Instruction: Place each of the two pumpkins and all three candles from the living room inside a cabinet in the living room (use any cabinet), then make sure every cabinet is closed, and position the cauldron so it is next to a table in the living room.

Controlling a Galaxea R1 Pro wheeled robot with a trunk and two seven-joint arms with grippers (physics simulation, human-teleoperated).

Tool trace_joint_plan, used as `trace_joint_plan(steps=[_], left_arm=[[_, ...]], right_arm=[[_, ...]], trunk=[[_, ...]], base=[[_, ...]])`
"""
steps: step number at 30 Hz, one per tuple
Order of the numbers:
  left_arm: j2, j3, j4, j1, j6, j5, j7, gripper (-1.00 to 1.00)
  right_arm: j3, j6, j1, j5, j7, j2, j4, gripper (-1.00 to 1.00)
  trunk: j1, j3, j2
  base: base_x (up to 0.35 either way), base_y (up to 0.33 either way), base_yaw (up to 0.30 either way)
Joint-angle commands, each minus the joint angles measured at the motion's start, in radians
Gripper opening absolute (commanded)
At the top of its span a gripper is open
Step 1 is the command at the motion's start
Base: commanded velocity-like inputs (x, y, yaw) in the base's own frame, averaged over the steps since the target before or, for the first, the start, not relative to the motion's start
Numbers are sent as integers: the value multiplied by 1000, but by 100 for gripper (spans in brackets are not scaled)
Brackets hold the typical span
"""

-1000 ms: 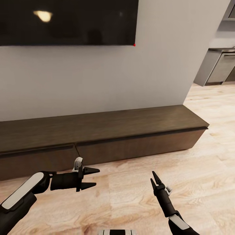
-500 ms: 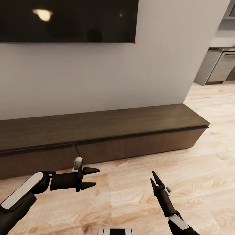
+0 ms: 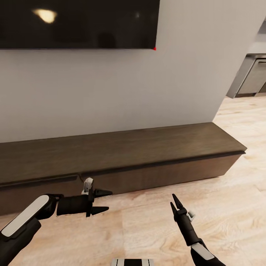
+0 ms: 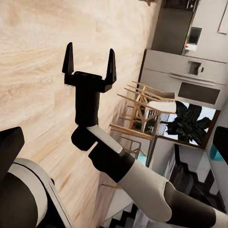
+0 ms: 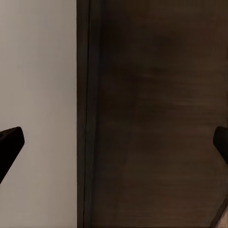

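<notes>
Ahead, closed dark cabinet (image 3: 147, 147) on pale wood floor (image 3: 229, 207), left gripper (image 3: 105, 201) and right gripper (image 3: 173, 204) both spread, empty.

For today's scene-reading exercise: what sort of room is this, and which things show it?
Probably a living room: a dark wall-mounted screen hangs above a long low dark-wood cabinet on a pale wood floor.

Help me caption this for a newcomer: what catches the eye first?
The long dark-brown cabinet stretches along the white wall, beneath a big black screen. In front, over pale wood floor, the left end effector and right end effector hover open and empty.
</notes>
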Motion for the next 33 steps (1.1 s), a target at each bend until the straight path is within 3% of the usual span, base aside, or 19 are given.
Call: trace_joint_plan(steps=[1,15,23,27,30,33], left_arm=[[1,-1,-1,-1,0,11,10,100],[1,-2,-1,1,0,12,10,100],[5,-72,2,8,-2,9,11,100],[40,-80,10,64,-3,3,11,100],[51,-79,12,97,-3,-3,11,100],[86,-78,13,139,-3,-7,12,100]], right_arm=[[8,2,-1,-10,3,-1,1,100],[8,4,-1,-10,2,-1,1,100],[8,3,-1,-7,-8,-1,2,100],[9,3,-1,-6,-10,-1,2,100],[9,4,-1,-5,-11,-1,2,100],[9,5,-1,-2,-11,-1,2,100]], trunk=[[0,-1,0],[0,-1,0],[0,-1,0],[0,-1,0],[0,-1,0],[0,-1,0]], base=[[317,0,0],[302,0,0],[81,13,0],[-110,94,0],[-28,24,0],[-6,5,0]])
